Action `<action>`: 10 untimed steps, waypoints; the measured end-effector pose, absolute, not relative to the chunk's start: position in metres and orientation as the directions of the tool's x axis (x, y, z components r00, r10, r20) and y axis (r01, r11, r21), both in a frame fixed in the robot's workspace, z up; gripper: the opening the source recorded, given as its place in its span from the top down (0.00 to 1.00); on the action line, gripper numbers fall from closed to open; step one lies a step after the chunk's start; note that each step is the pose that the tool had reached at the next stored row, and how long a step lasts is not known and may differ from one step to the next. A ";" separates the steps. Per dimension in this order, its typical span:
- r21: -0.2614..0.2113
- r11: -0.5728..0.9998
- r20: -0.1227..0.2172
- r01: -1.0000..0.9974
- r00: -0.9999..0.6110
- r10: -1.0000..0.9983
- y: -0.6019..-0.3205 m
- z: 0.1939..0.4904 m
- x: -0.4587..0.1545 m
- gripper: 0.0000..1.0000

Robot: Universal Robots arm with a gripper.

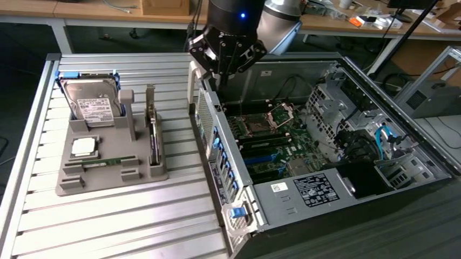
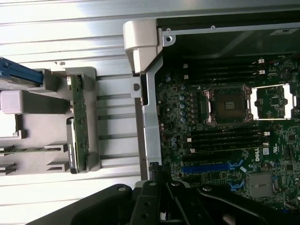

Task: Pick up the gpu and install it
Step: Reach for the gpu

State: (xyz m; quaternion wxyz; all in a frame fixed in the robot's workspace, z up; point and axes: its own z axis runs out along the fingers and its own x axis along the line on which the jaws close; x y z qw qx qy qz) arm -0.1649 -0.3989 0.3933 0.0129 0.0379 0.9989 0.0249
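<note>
The black claw gripper [image 1: 216, 81] [image 2: 161, 199] hung clenched, empty, above the open black computer case [image 1: 216, 141] [image 2: 151, 117] wall. The thin dark gpu card [image 1: 153, 129] [image 2: 77, 122] stood edgewise in the grey plastic holder tray [image 1: 108, 179] [image 2: 42, 123], roughly eight o'clock from the claw in the exterior view.

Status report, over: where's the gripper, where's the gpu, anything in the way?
Gripper shut, above the computer case wall. Gpu upright on edge in the gray holder, apart from gripper. Gray post close beside it.
</note>
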 end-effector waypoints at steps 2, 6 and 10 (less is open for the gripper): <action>0.051 0.996 -0.024 0.075 -0.997 0.076 -0.399 0.393 -0.166 0.89; 0.051 0.996 -0.024 0.075 -0.997 0.076 -0.399 0.393 -0.167 0.89; 0.051 0.996 -0.024 0.075 -0.997 0.076 -0.399 0.393 -0.168 0.89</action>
